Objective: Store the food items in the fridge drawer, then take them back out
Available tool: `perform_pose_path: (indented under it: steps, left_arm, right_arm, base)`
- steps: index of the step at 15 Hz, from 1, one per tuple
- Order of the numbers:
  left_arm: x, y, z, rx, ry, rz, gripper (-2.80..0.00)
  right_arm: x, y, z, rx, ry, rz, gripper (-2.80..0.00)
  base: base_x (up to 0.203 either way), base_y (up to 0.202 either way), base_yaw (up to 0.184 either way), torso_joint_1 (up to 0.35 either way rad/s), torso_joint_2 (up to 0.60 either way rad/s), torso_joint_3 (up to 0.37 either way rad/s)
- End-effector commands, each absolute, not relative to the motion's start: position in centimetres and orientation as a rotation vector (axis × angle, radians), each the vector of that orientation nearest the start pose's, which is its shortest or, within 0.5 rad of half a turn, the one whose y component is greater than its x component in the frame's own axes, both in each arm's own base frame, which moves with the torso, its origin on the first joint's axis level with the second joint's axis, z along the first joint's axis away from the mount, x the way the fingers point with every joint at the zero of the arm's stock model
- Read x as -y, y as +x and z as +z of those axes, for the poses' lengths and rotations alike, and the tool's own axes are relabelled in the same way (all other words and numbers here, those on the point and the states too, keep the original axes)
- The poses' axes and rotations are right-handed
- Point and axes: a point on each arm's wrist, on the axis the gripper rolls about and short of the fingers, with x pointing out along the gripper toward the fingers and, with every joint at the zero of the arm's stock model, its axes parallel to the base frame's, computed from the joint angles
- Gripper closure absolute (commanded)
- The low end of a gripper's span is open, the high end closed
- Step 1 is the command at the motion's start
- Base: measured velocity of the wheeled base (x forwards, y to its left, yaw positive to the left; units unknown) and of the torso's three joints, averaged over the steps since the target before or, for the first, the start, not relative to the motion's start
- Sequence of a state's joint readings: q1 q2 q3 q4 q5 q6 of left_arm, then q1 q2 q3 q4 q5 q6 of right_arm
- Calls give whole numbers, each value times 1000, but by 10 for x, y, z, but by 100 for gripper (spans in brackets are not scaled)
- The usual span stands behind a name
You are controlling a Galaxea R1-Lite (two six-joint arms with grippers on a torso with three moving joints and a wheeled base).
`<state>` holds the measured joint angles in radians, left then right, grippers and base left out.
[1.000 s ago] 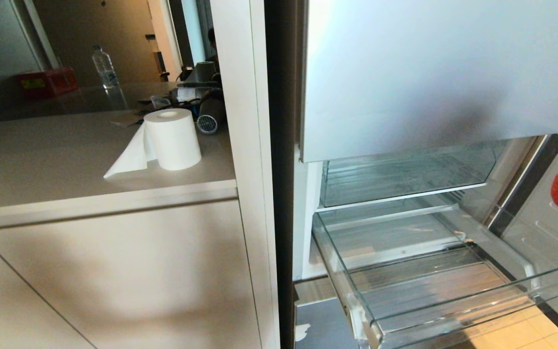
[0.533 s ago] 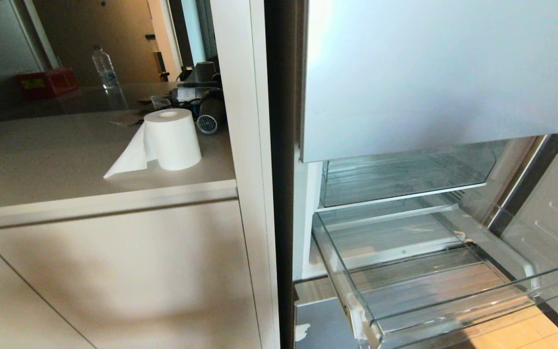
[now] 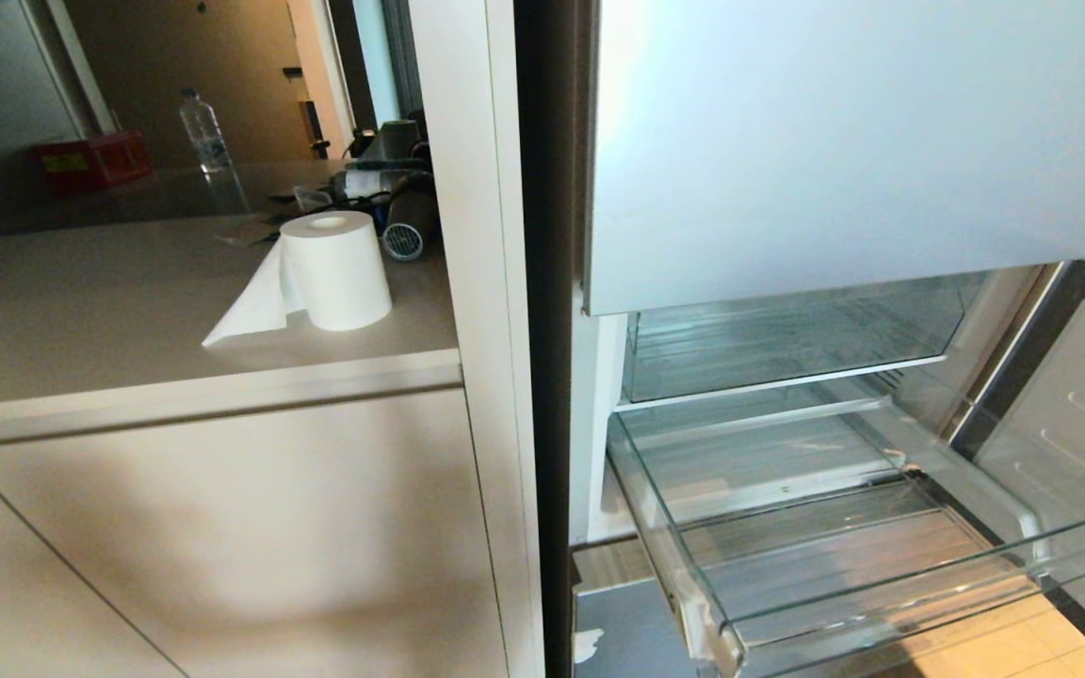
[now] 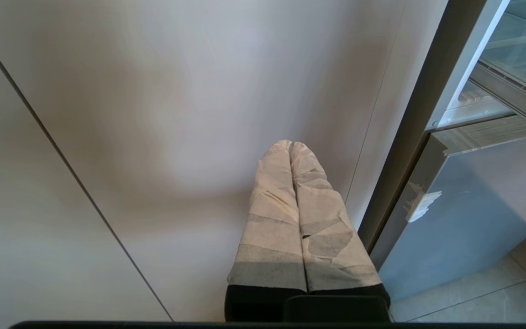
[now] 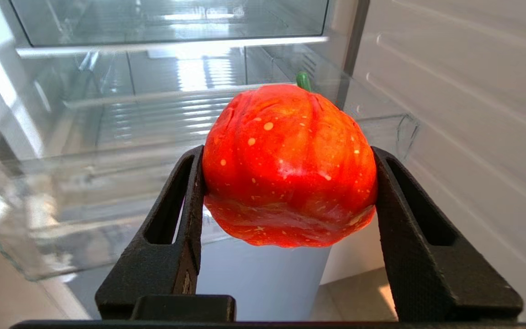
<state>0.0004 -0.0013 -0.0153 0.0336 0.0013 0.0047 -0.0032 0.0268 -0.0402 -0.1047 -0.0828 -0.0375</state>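
Head view: your drawer (image 3: 872, 565) stands pulled out below the upper clear drawer (image 3: 787, 339), and nothing lies on its ribbed floor. A second ago a red item, pinched in a gripper, showed at the right edge here; now it is gone from this view and neither arm appears. The paper roll (image 3: 335, 268) and bottle (image 3: 203, 127) on the counter (image 3: 81, 320) sit as before.

Left wrist view: your left gripper (image 4: 291, 151) is parked in front of the cabinet panel (image 4: 130, 114), its taped fingers pressed together, carrying nothing.

Right wrist view: your right gripper (image 5: 290, 183) clamps a red food item (image 5: 288, 164), both fingers tight on its sides, green stem up. It hangs just outside the drawer's front lip (image 5: 39, 256), the fridge door (image 5: 473, 91) beside it.

Reading: the item has been drawn away from the drawer, so you look to be in the take-out half. I see no second item in any view, so I cannot place it.
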Motion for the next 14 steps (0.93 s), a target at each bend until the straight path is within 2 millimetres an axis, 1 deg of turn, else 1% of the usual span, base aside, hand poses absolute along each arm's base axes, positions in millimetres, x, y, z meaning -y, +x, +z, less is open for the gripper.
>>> perform_pose_path:
  steps: [1, 2, 3, 4, 14]
  left_arm:
    - [0, -24, 76, -18, 5, 2, 0]
    - [0, -24, 76, -17, 5, 3, 0]
    - [0, -24, 76, -18, 5, 3, 0]
    - [0, -24, 76, -18, 5, 3, 0]
    - [0, -24, 76, -18, 5, 3, 0]
  right_arm:
    - [2, -23, 86, 99, -44, -82, 0]
    - [1, -23, 84, 83, -43, -67, 0]
    - [1, -23, 76, 9, -45, -35, 0]
    - [0, -23, 75, -7, -38, -22, 0]
    - [0, -23, 74, -8, -37, -18, 0]
  base:
    - [0, 0, 0, 0, 0, 0]
    - [0, 0, 0, 0, 0, 0]
    - [0, 0, 0, 0, 0, 0]
    - [0, 0, 0, 0, 0, 0]
    - [0, 0, 0, 0, 0, 0]
